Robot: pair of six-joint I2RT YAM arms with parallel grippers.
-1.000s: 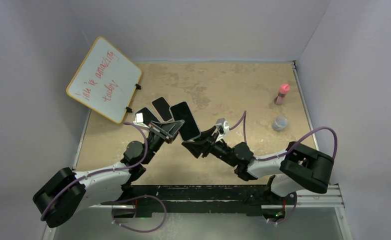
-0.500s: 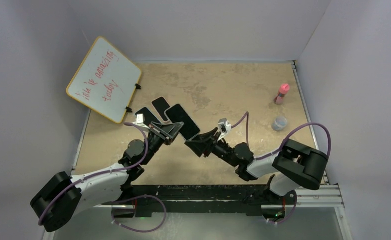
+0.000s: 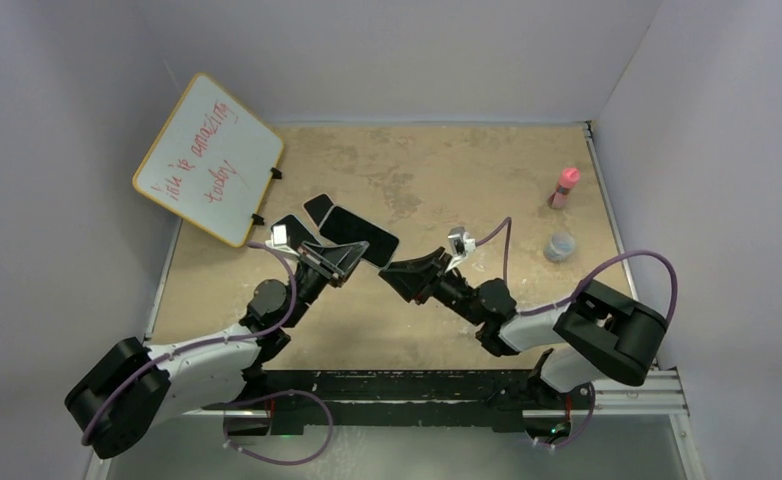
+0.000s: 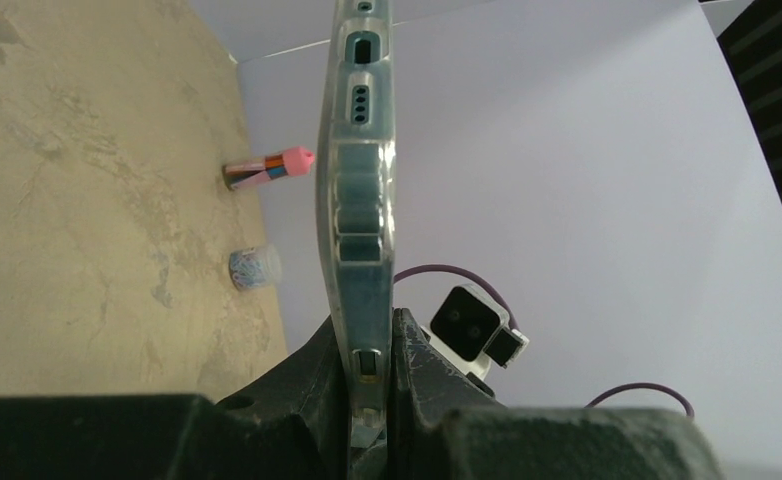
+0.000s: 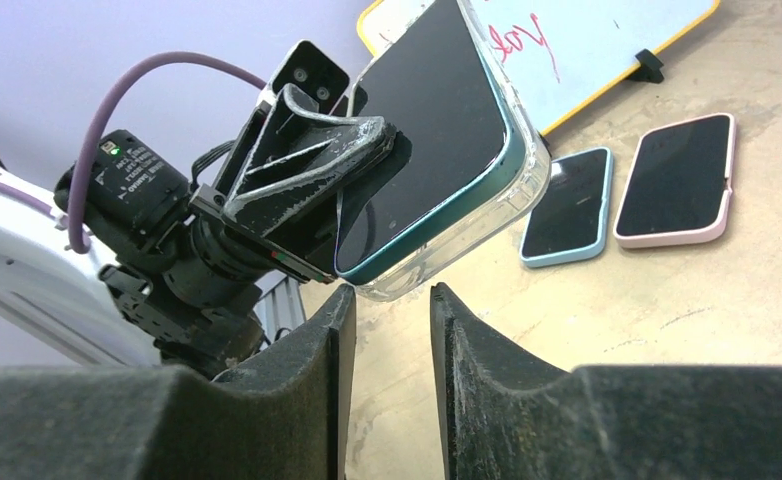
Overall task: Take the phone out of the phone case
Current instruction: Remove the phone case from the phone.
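Over one table (image 3: 447, 170), near one whiteboard (image 3: 209, 158), the left gripper (image 3: 339, 258) clamps tight on the single cased phone (image 3: 359, 236), held aloft, apparently so the right gripper (image 5: 382, 300), jaws part-open and empty, can work the phone case (image 5: 487, 215) corner. Two spare phones (image 5: 565, 205), one pink bottle (image 3: 565, 187) and one jar (image 3: 560, 246) sit aside.

High overview — close wrist views, phone (image 5: 437, 130) shared

The teal-edged phone (image 5: 435, 125), screen dark, was seen partly lifted out of the clear case (image 5: 530, 178), held aloft and tilted.
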